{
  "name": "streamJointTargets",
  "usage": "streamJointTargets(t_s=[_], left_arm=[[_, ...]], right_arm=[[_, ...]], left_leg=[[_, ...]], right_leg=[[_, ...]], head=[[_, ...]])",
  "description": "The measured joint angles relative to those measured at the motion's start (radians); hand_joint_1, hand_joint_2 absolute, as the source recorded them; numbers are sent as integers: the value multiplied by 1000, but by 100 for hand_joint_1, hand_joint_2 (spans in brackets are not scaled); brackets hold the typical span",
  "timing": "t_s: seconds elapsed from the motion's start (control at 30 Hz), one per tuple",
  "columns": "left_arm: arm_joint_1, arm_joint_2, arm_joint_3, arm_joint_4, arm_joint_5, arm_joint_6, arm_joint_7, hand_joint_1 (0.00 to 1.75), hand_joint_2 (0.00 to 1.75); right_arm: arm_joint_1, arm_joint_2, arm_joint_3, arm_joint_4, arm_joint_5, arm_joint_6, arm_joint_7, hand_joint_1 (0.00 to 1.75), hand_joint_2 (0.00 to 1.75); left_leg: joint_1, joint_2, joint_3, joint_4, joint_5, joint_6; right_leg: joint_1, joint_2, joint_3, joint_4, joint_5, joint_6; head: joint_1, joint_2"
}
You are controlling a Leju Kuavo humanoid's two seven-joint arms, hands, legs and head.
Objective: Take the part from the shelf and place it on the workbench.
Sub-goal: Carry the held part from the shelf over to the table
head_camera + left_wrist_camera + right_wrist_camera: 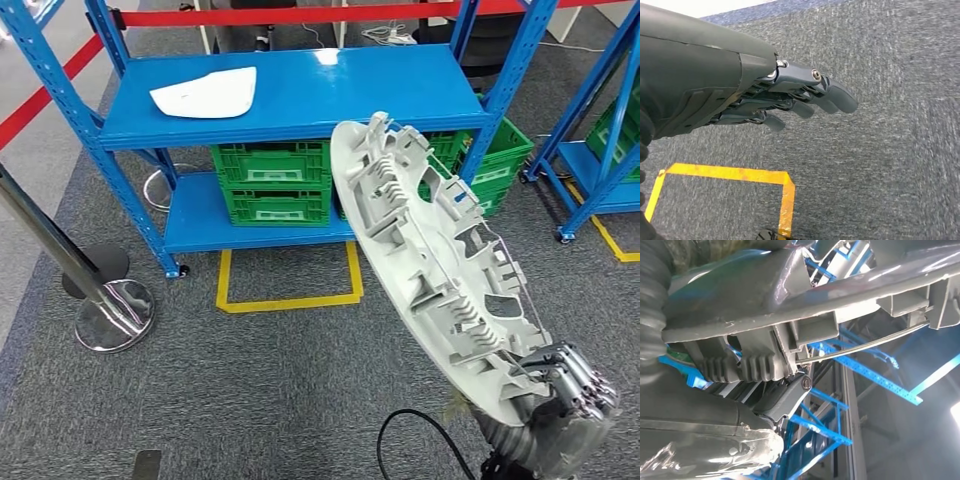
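The robot's right hand (pixel 570 385) grips the lower end of a large pale-grey moulded plastic part (pixel 434 265) — an elongated oval panel whose ribbed, bracketed inner face is turned toward the head camera. The fingers (pixel 585 375) curl over the part's near edge, and the panel rises from the hand up and to the left, tilted, its far end overlapping the front of the blue metal shelf unit (pixel 302 95) in the head view. The part is off the shelf and carried in the air over the grey carpet floor (pixel 249 390). In the right wrist view the part's ribbed underside (pixel 764 360) lies pressed close against the hand (pixel 787 395).

The left hand (pixel 798 97) holds nothing — its dark fingers (pixel 840 97) are stretched out almost straight, close together, above the carpet near a yellow tape outline (pixel 783 187).

On the shelf's top board lies a flat white panel (pixel 205 92); green plastic crates (pixel 275 182) sit on the lower board.
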Motion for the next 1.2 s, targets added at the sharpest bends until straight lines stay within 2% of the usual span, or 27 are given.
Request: streamJointTargets(t_s=[0.03, 0.07, 0.17, 0.2, 0.27, 0.33, 0.37, 0.4, 0.43, 0.5, 0.53, 0.57, 0.6, 0.67, 0.7, 0.73, 0.77, 0.83, 0.87, 0.9, 0.93, 1.0, 1.07, 1.1, 1.2], left_arm=[[0, 0, 0, 0, 0, 0, 0, 0, 175], [-1, 0, 0, 0, 0, 0, 0, 0, 175], [-1, 0, 0, 0, 0, 0, 0, 0, 175], [-1, 0, 0, 0, 0, 0, 0, 0, 175], [-1, 0, 0, 0, 0, 0, -1, 0, 175], [1, -1, 0, 0, 0, 1, -1, 0, 175], [2, -2, 0, 0, 0, 1, -1, 0, 175], [3, -2, 0, 0, -1, 2, -1, 0, 175], [3, -2, 0, 0, -1, 2, -1, 0, 175], [2, 1, 0, 0, -2, 2, -1, 0, 175], [1, 1, 0, 0, -2, 2, -1, 0, 175], [-1, 3, 0, 0, -2, 2, -1, 0, 175], [-2, 3, 0, 0, -3, 2, -1, 0, 175], [-3, 0, 0, 0, -3, 2, -1, 0, 175], [-3, -2, 0, 1, -4, 2, -2, 0, 175], [-3, -3, 0, 1, -4, 2, -2, 0, 175], [-3, -5, 0, 1, -4, 3, -2, 0, 175], [-1, -5, 0, 1, -5, 2, -2, 0, 175], [1, -5, 0, 1, -5, 2, -2, 0, 175], [2, -6, 0, 1, -6, 2, -2, 0, 175], [3, -7, 0, 1, -6, 2, -2, 0, 175], [3, -7, 0, 1, -6, 2, -2, 0, 175], [2, -6, 0, 1, -9, 2, -2, 0, 175], [2, -5, 0, 1, -10, 2, -3, 0, 175], [1, -5, 0, 1, -13, 2, -5, 0, 175]], right_arm=[[2, 1, -1, -4, -2, 0, -2, 175, 175], [3, 2, -2, -6, -4, 0, -2, 175, 175], [12, 7, -8, -12, -7, 0, -3, 175, 175], [15, 9, -11, -14, -8, 0, -3, 175, 175], [17, 13, -16, -18, -8, 0, -3, 175, 175], [19, 15, -21, -19, -10, 0, -4, 175, 175], [22, 16, -24, -19, -12, 0, -4, 175, 175], [25, 16, -26, -19, -13, 0, -5, 175, 175], [28, 16, -29, -19, -14, 0, -6, 175, 175], [33, 17, -33, -22, -14, 0, -6, 175, 175], [34, 17, -35, -24, -14, 0, -6, 175, 175], [34, 18, -38, -27, -14, 0, -6, 175, 175], [34, 18, -40, -29, -14, 0, -6, 175, 175], [36, 20, -45, -34, -11, 0, -7, 175, 175], [38, 21, -48, -36, -10, 0, -7, 175, 175], [38, 22, -50, -39, -9, -1, -7, 175, 175], [39, 22, -52, -41, -9, -1, -7, 175, 175], [38, 22, -56, -44, -12, -1, -7, 175, 175], [39, 22, -59, -44, -15, -1, -7, 175, 175], [40, 22, -64, -44, -18, -1, -7, 175, 175], [41, 22, -69, -44, -20, -1, -7, 175, 175], [41, 22, -77, -44, -20, -1, -7, 175, 175], [39, 24, -83, -44, -9, -1, -7, 175, 175], [40, 25, -88, -44, -2, -1, -7, 175, 175], [44, 32, -103, -44, 9, -1, -7, 175, 175]], left_leg=[[-2, 3, -1, 2, 0, -5], [-5, 6, -3, 4, 1, -10], [-4, 16, -6, 8, 2, -26], [-3, 12, -11, 19, -10, -31], [0, -5, -42, 96, -68, -40], [1, -17, -95, 226, -137, -44], [1, -18, -112, 272, -152, -43], [1, -19, -113, 284, -147, -42], [0, -20, -96, 256, -124, -37], [-4, -35, -25, 128, -61, -20], [-7, -44, 8, 63, -41, -10], [-10, -51, 30, 20, -31, -5], [-12, -54, 38, -1, -29, -2], [-11, -46, 35, -10, -20, 0], [-9, -41, 33, -14, -13, 3], [-6, -36, 30, -18, -6, 7], [-3, -31, 26, -20, 0, 10], [-3, -21, 15, -19, 7, 12], [-3, -15, 10, -19, 9, 11], [-2, -9, 7, -18, 11, 9], [-1, -4, 4, -18, 13, 6], [2, 4, 4, -17, 15, -2], [-1, 10, 3, -11, 13, -15], [-3, 13, 3, -8, 12, -22], [-1, 18, -2, 1, 5, -37]], right_leg=[[1, -11, 32, -55, 13, -5], [3, -19, 49, -87, 17, -11], [6, -11, 50, -99, 22, -32], [5, -7, 48, -100, 26, -40], [3, 1, 42, -103, 34, -53], [4, 11, 35, -103, 40, -60], [5, 17, 32, -103, 42, -62], [6, 23, 30, -103, 45, -62], [8, 30, 28, -103, 47, -61], [10, 42, 26, -103, 54, -58], [13, 48, 24, -101, 56, -56], [14, 52, 21, -100, 59, -51], [14, 55, 17, -99, 62, -46], [13, 61, 7, -98, 69, -35], [12, 59, -1, -90, 63, -30], [12, 53, -16, -66, 44, -25], [10, 46, -38, -20, 13, -20], [5, 32, -93, 111, -63, -9], [2, 28, -112, 164, -85, -5], [-1, 26, -115, 184, -89, -1], [-3, 23, -99, 167, -75, 2], [-8, 5, -16, 38, -20, 8], [-9, -15, 52, -79, 10, 2], [-8, -19, 62, -101, 11, -6], [-5, -6, 57, -101, 14, -31]], head=[[-1, 0], [-2, 0], [-4, 0], [-6, 0], [-9, 0], [-10, 0], [-10, 0], [-10, 0], [-10, 0], [-10, 0], [-10, 0], [-10, 0], [-11, 0], [-13, 0], [-12, 0], [-9, 0], [-6, 0], [-1, 0], [-1, 0], [-1, 0], [-1, 0], [0, 0], [-1, 0], [-2, 0], [-6, 0]])
